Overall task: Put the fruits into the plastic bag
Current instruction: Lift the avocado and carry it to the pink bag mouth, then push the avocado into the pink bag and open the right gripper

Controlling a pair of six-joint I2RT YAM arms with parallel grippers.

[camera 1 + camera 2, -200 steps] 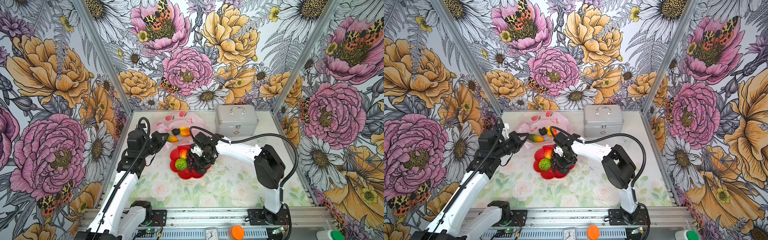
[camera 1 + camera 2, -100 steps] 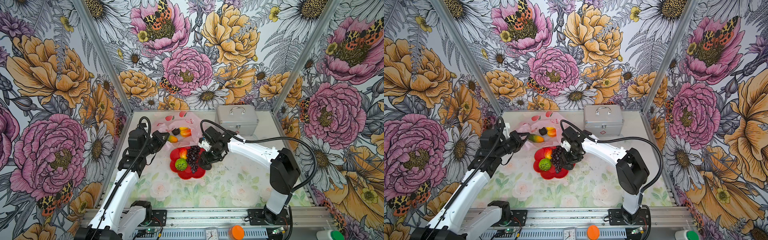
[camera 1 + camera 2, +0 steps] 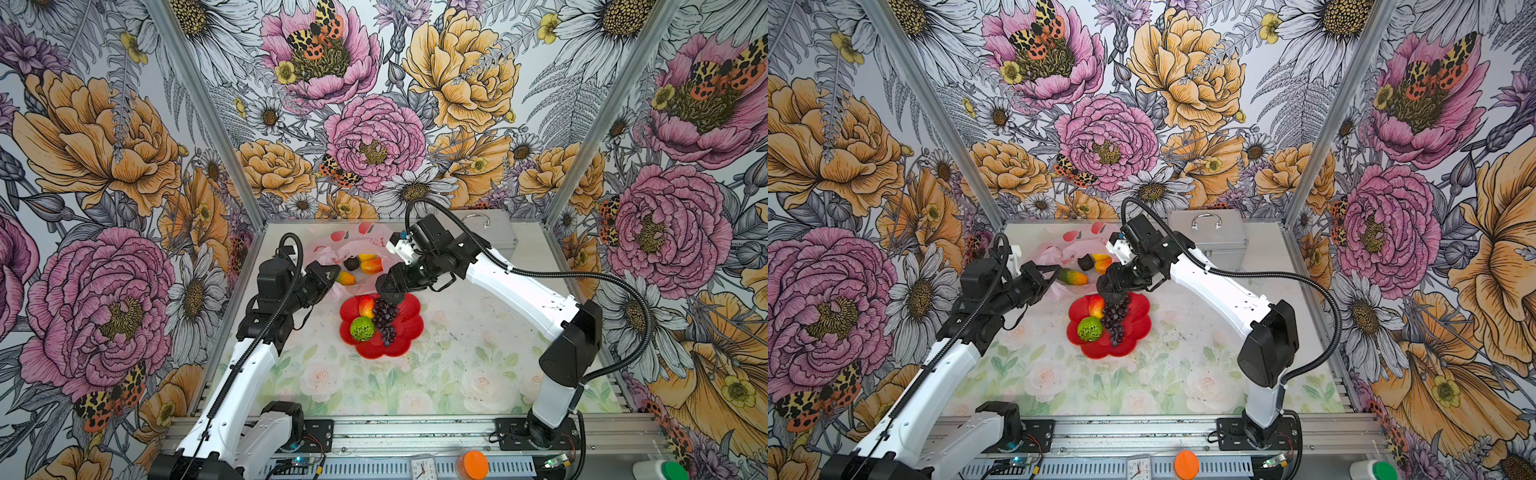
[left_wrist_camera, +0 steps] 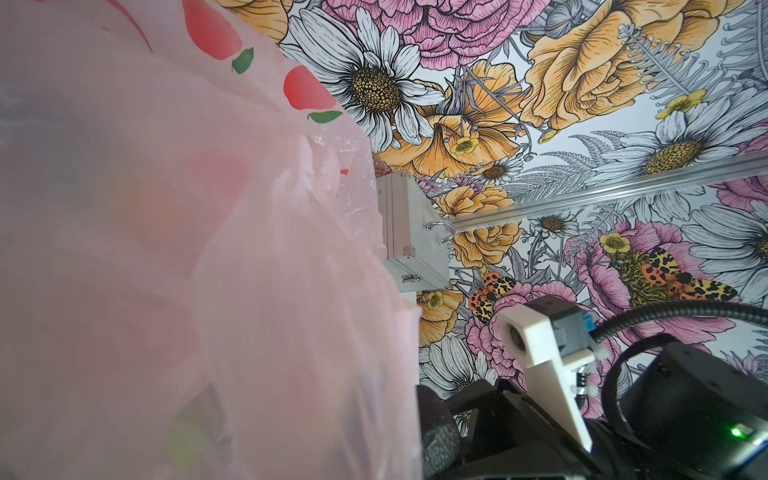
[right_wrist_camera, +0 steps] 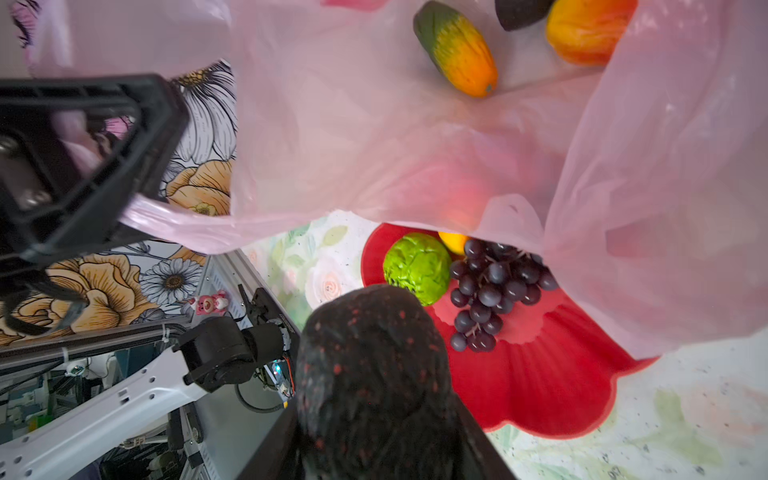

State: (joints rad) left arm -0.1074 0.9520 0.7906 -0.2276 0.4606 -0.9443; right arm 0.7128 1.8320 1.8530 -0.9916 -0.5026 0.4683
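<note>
One red plate [image 3: 405, 332] holds three fruits [image 3: 362, 328] (grapes [image 3: 384, 316] included). The right gripper [image 3: 390, 293] holds a dark speckled fruit [image 5: 374, 374], clear only in its wrist view; the left gripper [image 3: 329, 275] pinches the plastic bag [image 5: 353, 145].

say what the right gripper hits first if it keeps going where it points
Probably the bumpy green ball on the red plate, just ahead of the dark fruit the right gripper holds; depth unclear.

Left arm [image 3: 249, 361] up from near-left base, forearm stretched toward far middle. Left gripper [image 3: 330, 275] clamped tight, jaws closed, edge of bag [image 3: 328, 251] pinched between them. Right arm [image 3: 519, 291] in from right, elbow bent, wrist angled down and to left. Right gripper [image 3: 388, 291] pointing down, jaws part spread around dark speckled fruit [image 5: 374, 374], gripping it. Grippers near each other, not touching.
</note>
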